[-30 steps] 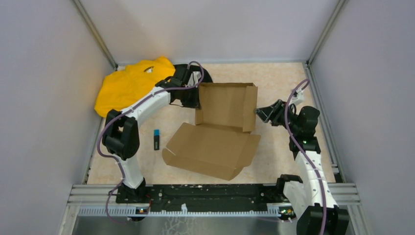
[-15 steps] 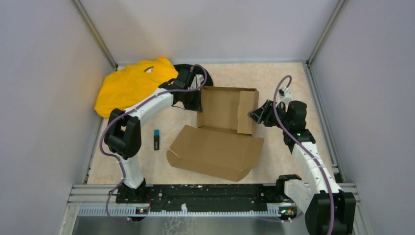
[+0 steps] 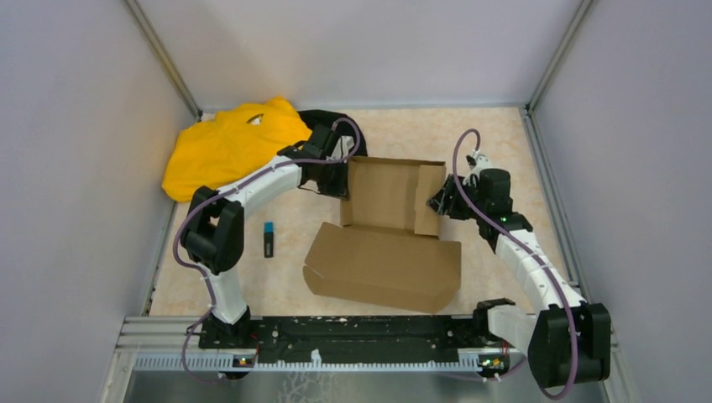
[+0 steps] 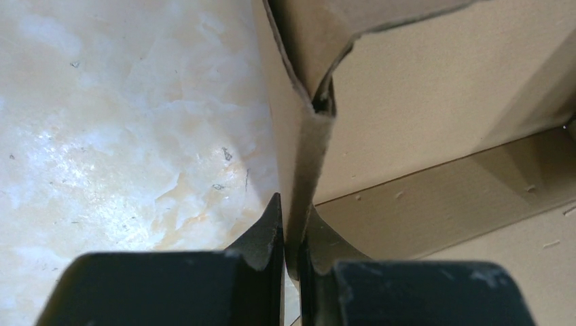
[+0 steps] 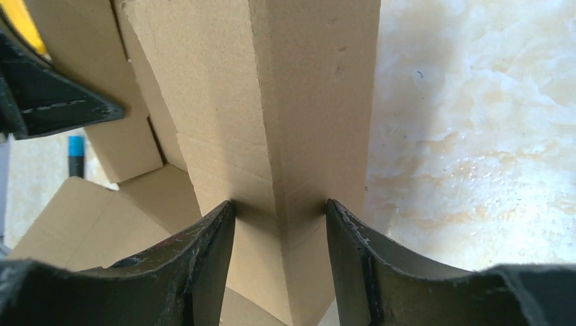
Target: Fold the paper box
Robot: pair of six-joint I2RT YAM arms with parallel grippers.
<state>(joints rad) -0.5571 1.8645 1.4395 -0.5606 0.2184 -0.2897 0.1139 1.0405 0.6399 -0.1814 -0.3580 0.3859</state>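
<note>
The paper box (image 3: 386, 197) is brown cardboard, a shallow tray with raised side walls and a wide flat lid panel (image 3: 386, 269) lying in front of it. My left gripper (image 3: 342, 178) is at the tray's left wall. In the left wrist view the left gripper (image 4: 291, 224) is shut on that thin upright wall (image 4: 299, 136). My right gripper (image 3: 441, 201) is at the right wall. In the right wrist view the right gripper (image 5: 280, 207) straddles the doubled-over wall (image 5: 299, 102), a fingertip (image 5: 227, 210) pressed against each face.
A yellow cloth (image 3: 222, 147) lies bunched at the back left, with a black cloth (image 3: 336, 122) behind the left wrist. A small black and blue object (image 3: 269, 239) lies left of the lid panel. Grey walls enclose the table; a black rail (image 3: 353, 327) runs along the near edge.
The right arm has lowered onto the box's right wall and its jaws have narrowed around it. The box has shifted right and its lid panel has squared up. The left grip is unchanged.
</note>
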